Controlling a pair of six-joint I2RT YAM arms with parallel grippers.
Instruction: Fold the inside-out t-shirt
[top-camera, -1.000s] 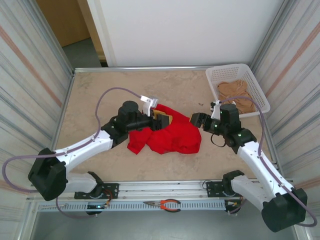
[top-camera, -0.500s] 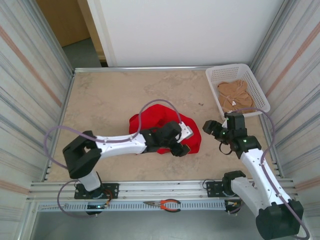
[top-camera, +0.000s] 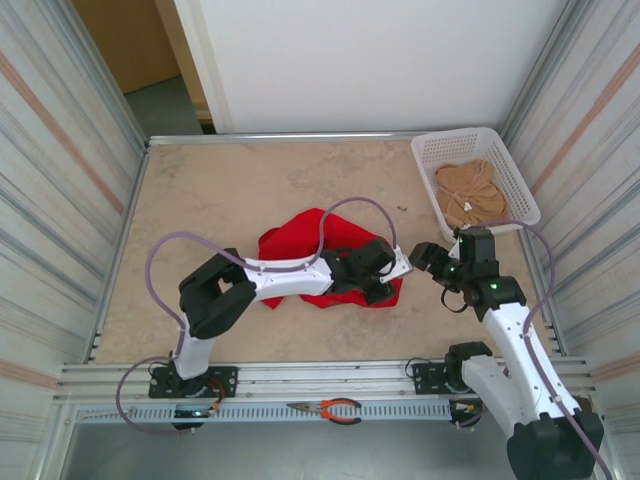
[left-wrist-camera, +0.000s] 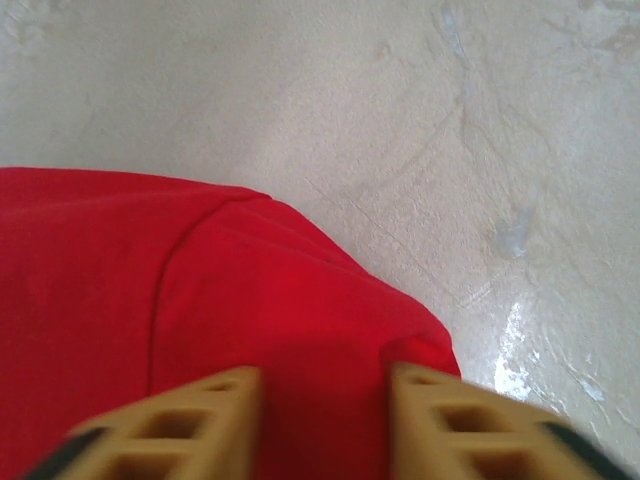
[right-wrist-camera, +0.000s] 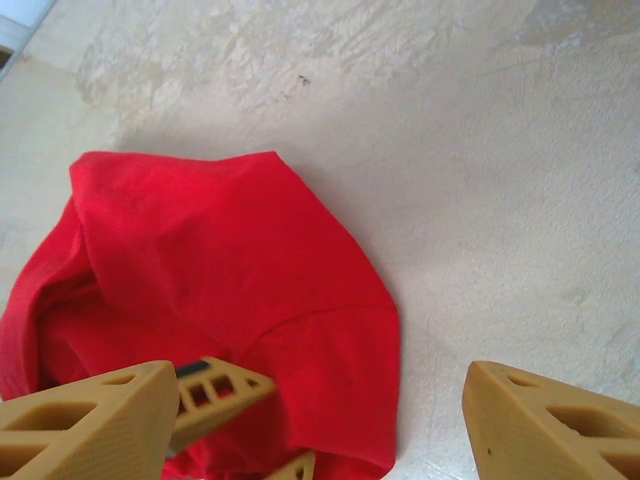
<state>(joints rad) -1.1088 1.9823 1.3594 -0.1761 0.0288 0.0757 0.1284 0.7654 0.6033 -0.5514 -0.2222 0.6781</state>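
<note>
So here's what we've got: the beige table (top-camera: 200, 200) takes up most of the scene, and the red t-shirt (top-camera: 300, 240) sits crumpled in a heap on it, right under the left pincer (left-wrist-camera: 322, 385) and just off to the left of the right pincer (top-camera: 422, 256). The left arm reaches across the shirt, so its pincer is down at the heap's right edge, the side nearest the right pincer. From the left wrist we see its tan fingers (left-wrist-camera: 200, 410) a bit apart with red cloth between and below them, but we honestly can't tell if they're pinching the fabric or just resting on it. The right pincer is spread wide with nothing in it, just beside the shirt's edge. Beyond the right pincer, in the far right corner, there's a white basket (top-camera: 428, 160) with a tan garment (top-camera: 470, 185) in it, well apart from the shirt. Smallest thing: orange-handled pliers (top-camera: 338, 408) on the rail behind both pincers, near the arm bases.
</note>
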